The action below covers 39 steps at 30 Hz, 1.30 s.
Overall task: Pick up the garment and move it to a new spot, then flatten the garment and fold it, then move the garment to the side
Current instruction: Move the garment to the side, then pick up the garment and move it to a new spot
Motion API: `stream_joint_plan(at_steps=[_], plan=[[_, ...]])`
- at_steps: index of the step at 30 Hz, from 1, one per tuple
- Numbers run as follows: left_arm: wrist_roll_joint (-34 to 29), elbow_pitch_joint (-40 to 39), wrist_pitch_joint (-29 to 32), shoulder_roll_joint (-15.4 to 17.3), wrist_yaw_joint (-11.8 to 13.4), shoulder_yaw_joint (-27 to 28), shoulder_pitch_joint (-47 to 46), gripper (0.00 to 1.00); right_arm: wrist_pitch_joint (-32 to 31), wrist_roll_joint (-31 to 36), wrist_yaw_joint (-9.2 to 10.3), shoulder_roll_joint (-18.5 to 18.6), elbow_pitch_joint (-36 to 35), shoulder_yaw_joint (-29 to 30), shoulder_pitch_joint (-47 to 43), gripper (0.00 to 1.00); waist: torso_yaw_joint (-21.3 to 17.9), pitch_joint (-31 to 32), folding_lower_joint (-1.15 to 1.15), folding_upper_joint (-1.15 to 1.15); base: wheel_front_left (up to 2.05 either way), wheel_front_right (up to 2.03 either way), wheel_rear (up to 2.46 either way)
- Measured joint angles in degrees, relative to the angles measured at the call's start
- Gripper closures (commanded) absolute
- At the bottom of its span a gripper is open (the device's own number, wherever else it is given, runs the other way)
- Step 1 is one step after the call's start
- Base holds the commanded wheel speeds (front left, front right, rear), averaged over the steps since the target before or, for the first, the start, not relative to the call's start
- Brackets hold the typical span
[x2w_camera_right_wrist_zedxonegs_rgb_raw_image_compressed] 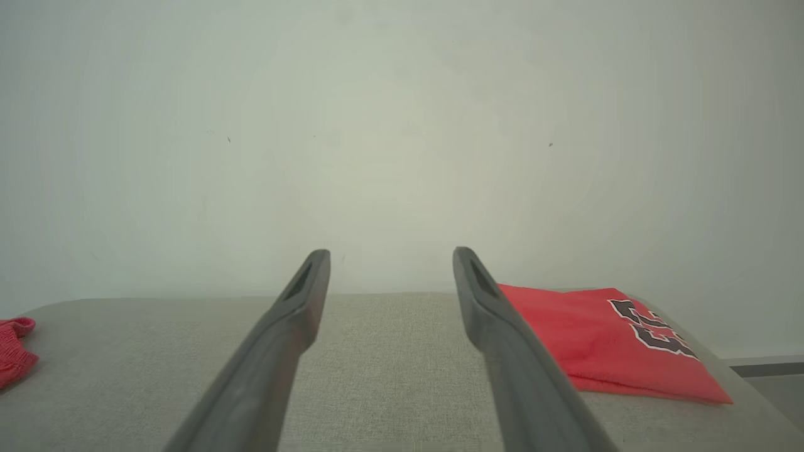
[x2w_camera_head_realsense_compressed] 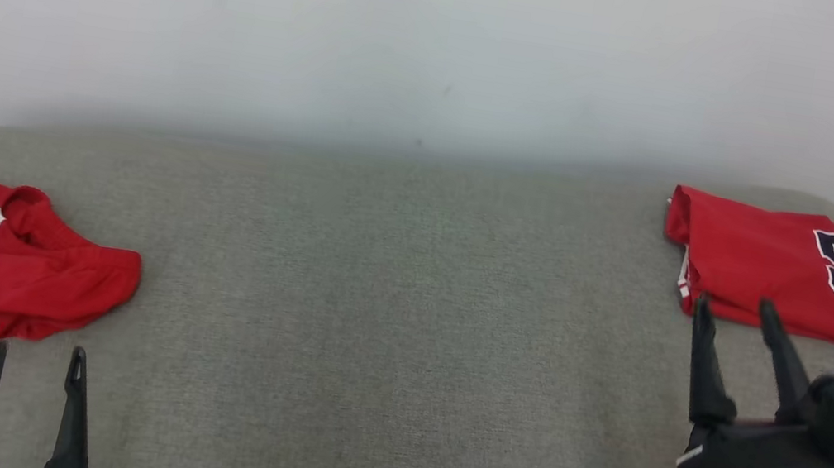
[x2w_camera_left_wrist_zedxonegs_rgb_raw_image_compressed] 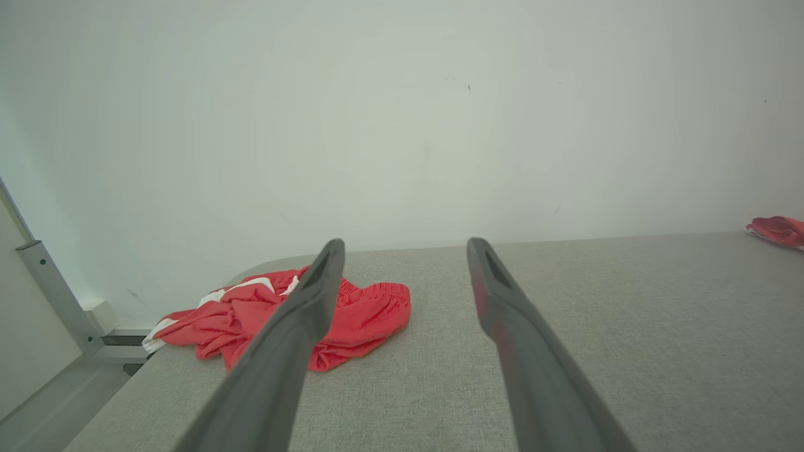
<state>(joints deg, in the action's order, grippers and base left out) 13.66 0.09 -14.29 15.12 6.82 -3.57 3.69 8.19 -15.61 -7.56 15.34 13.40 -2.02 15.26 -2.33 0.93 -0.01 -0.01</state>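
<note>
The crumpled red garment (x2w_camera_head_realsense_compressed: 3,260) lies at the grey counter's (x2w_camera_head_realsense_compressed: 401,332) left end, just ahead-left of the spread, empty left end effector (x2w_camera_head_realsense_compressed: 38,351), well apart from the equally spread right end effector (x2w_camera_head_realsense_compressed: 736,303).

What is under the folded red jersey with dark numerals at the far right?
The folded red jersey lies flat on the grey fabric-covered surface. Its own white-trimmed lower layers peek out at its left edge. Anything else beneath is covered by the cloth, so I cannot tell.
</note>
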Motion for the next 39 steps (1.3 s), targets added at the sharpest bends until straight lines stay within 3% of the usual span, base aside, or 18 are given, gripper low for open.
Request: stream_joint_plan(at_steps=[12,23,39], plan=[[-0.12,1.67,3.23,2.15,1.25,0.49,1.68,0.00,-1.58,2.77,0.00,-7.93,-5.61,4.92,-11.57,0.00,1.92,2.64,0.01,0.01,0.00,0.00,0.00],[0.26,0.86,7.09,3.47,0.14,-0.97,2.03,0.00,-4.21,4.59,0.00,-10.47,-7.17,4.97,-15.74,0.00,3.48,4.14,0.01,0.01,0.00,0.00,0.00],[1.05,0.32,7.86,3.85,-0.26,-1.81,1.94,0.00,-5.72,4.71,0.00,-11.79,-6.83,4.25,-17.51,0.00,4.34,4.18,0.01,0.02,0.00,0.00,0.00]])
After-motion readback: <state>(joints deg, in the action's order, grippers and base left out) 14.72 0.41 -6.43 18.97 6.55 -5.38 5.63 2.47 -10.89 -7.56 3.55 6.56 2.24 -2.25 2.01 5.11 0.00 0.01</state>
